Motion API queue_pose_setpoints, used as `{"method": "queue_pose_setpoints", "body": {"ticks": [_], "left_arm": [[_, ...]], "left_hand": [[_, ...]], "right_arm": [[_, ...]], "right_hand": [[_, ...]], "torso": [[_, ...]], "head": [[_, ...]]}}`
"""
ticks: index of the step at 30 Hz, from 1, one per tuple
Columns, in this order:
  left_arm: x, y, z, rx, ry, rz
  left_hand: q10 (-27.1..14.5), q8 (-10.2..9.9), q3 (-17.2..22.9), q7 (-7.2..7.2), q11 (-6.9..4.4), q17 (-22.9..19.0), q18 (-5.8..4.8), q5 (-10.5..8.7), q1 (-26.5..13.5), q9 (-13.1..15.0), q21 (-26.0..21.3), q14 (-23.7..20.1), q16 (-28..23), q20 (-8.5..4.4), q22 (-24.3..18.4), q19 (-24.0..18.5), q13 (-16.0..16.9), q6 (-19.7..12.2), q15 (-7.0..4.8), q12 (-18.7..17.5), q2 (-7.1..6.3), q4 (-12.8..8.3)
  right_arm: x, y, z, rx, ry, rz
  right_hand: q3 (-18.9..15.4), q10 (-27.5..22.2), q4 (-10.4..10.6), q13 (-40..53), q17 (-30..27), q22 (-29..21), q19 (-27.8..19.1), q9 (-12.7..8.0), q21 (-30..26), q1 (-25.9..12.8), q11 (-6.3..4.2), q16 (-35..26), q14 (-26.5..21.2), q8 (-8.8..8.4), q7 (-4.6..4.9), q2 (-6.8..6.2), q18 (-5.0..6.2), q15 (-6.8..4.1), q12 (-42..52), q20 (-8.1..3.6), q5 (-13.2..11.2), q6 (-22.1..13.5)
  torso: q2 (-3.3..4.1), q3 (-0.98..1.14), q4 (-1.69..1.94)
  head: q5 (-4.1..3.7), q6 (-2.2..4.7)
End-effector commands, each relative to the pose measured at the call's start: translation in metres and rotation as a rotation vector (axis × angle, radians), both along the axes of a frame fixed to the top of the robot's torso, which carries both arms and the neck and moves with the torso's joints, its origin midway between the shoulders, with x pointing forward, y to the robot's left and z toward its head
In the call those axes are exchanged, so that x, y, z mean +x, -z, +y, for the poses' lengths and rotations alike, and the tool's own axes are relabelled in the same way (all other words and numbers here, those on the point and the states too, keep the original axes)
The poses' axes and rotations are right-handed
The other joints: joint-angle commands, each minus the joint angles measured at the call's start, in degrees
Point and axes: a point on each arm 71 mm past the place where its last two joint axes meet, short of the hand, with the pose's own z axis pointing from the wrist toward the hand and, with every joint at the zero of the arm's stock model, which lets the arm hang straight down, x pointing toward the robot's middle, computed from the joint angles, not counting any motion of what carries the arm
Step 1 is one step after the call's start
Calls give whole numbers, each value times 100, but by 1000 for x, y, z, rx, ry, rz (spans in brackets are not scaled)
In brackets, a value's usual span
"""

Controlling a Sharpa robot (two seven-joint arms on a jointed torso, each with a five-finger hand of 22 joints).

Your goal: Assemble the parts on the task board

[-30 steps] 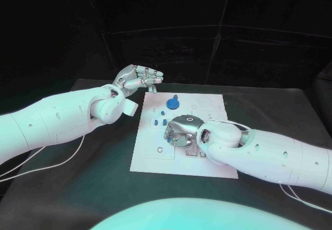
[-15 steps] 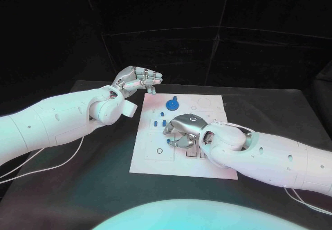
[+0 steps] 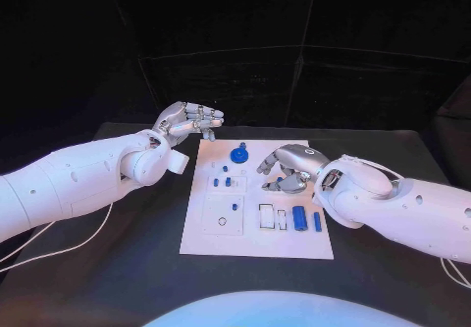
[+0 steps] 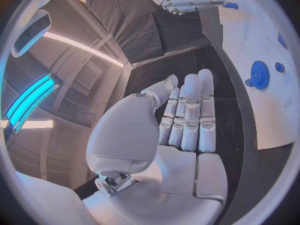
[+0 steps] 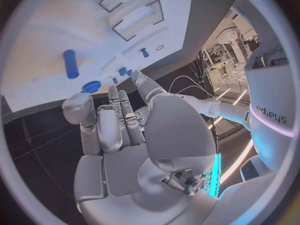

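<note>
The white task board [image 3: 251,240] lies in the middle of the black table. A blue gear [image 3: 240,153] sits at its far end, with small blue pegs [image 3: 226,181] nearer. Two blue cylinders [image 3: 299,218] lie side by side near its right edge, next to two empty slots [image 3: 267,216]. My right hand [image 3: 290,171] hovers above the board's right side, fingers loosely bent and holding nothing. My left hand [image 3: 192,120] is raised off the board's far left corner, empty, its fingers [image 4: 190,110] straight and side by side. The right wrist view shows a blue cylinder [image 5: 70,63] and a blue disc [image 5: 91,86] on the board [image 5: 44,30].
Bare black table [image 3: 118,259] surrounds the board on all sides. A cable [image 3: 59,248] trails from my left arm across the table's left part. The left wrist view shows the gear [image 4: 259,75] on the board [image 4: 262,30], with my right hand [image 4: 187,0] beyond it.
My right hand has lifted off the middle of the board and moved to the far right, uncovering the two blue cylinders. The left hand has hardly moved. The camera has shifted.
</note>
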Motion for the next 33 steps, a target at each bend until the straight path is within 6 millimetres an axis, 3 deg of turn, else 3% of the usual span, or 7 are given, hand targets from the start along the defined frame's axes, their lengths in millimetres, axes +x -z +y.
{"method": "queue_pose_setpoints", "body": {"ticks": [1, 4, 9, 14, 20, 25, 33], "left_arm": [[0, -2, -1, -13, 6, -14], [0, -2, -1, -15, 5, -18], [0, -3, -2, -16, 6, -20], [0, -3, -2, -16, 6, -20], [0, -2, -1, -15, 6, -19], [0, -2, -2, -16, 7, -18], [1, -2, -2, -15, 9, -16]], "left_hand": [[-30, 6, -30, 13, 5, -13, 81, -6, 18, -4, -26, -16, -13, -12, -8, -33, -4, -6, 7, 35, 48, -20], [-30, 6, -30, 13, 5, -13, 81, -6, 18, -4, -26, -16, -13, -12, -8, -33, -4, -6, 7, 35, 48, -20], [-30, 6, -30, 13, 5, -13, 81, -6, 18, -4, -26, -16, -13, -12, -8, -33, -4, -6, 7, 35, 48, -20], [-30, 6, -30, 13, 5, -13, 81, -6, 18, -4, -26, -16, -13, -12, -8, -33, -4, -6, 7, 35, 48, -20], [-24, 10, -31, 12, 3, -20, 81, -7, 28, -2, -25, -15, -12, -14, -8, -32, -2, 1, 4, 44, 53, -26], [-24, 10, -31, 12, 3, -20, 81, -7, 28, -2, -25, -15, -12, -14, -8, -32, -2, 1, 4, 44, 53, -26], [-24, 10, -31, 12, 3, -20, 81, -7, 28, -2, -25, -15, -12, -14, -8, -32, -2, 1, 4, 44, 53, -26]], "right_arm": [[7, -4, -11, -15, 9, 18], [14, -4, -21, -64, 33, 15], [22, 0, -29, -140, 53, 26], [26, 6, -30, -205, 57, 66], [28, 12, -27, -254, 52, 99], [30, 15, -26, -268, 49, 118], [31, 15, -19, -247, 38, 119]], "right_hand": [[-84, 9, -12, -42, -11, 21, 42, -6, 26, 70, -18, 7, 153, -16, -60, -12, 14, -30, -21, -9, 41, 8], [-149, -55, -14, -74, -55, -2, 34, -6, 16, 101, -10, -11, 145, -23, -60, -22, 16, -25, -72, -6, 48, 14], [-220, -87, 1, -77, -92, -23, 24, 0, 3, 121, -9, -28, 138, -12, -73, -8, 19, -18, -90, 0, 39, 52], [-232, -87, 2, -76, -106, -33, 19, 1, -3, 125, -11, -35, 135, -10, -82, -7, 20, -18, -89, 2, 36, 58], [-249, -74, 6, -74, -134, -49, 10, 3, -13, 143, -16, -49, 130, -5, -98, 15, 24, -19, -80, 2, 38, 75], [-272, 1, 21, -71, -146, -54, 8, 5, -19, 191, -28, -55, 129, 7, -99, 100, 25, -30, -47, -4, 41, 121], [-72, 330, 26, -90, -112, 20, 65, 15, 29, 345, -48, -24, 147, 72, -84, 380, 12, -55, -65, -23, -162, 353]], "torso": [[9, -1, 3], [7, -6, 3], [14, 5, 10], [11, -5, 15], [9, -1, 2], [8, -2, 6], [15, 1, 10]], "head": [[-48, 55], [-64, 76], [-65, 72], [-75, 61], [-60, 51], [-62, 48], [-67, 46]]}}
